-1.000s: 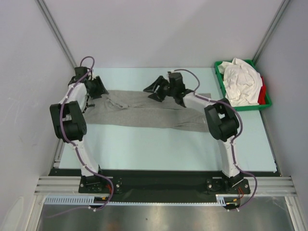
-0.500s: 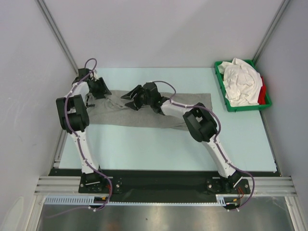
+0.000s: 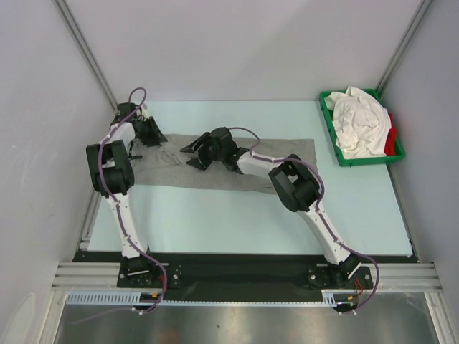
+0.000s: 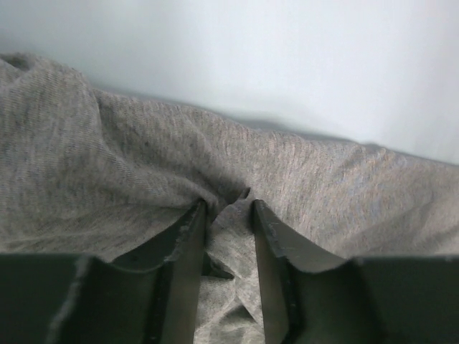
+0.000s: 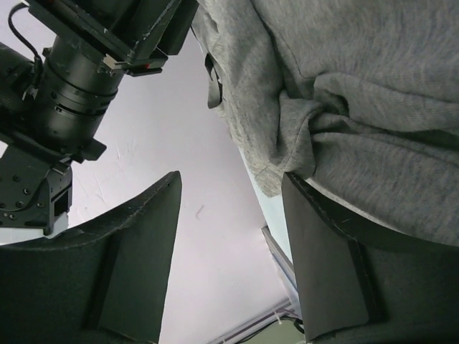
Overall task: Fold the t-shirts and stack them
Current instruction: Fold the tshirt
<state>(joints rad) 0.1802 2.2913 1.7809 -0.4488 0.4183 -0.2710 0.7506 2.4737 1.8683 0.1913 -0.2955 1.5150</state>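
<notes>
A heather grey t-shirt (image 3: pixel 237 168) lies folded into a long strip across the far half of the table. My left gripper (image 3: pixel 153 134) is at its left end, closing on a pinch of the grey cloth (image 4: pixel 228 215). My right gripper (image 3: pixel 195 152) is open and empty over the strip's left part; one finger (image 5: pixel 323 251) lies against the grey shirt (image 5: pixel 373 86), and my left arm (image 5: pixel 79 93) shows close by. White t-shirts (image 3: pixel 360 122) and a red one (image 3: pixel 391 140) are piled in the green tray (image 3: pixel 331 125) at the far right.
The white enclosure walls rise close behind and to both sides. The table's left edge (image 3: pixel 93 208) runs just beside my left arm. The metal rail with both arm bases (image 3: pixel 244 276) lies at the near edge.
My right gripper has swept left along the grey strip, from near its middle to close beside the left gripper. The left arm shifted slightly and its half-open gripper began closing.
</notes>
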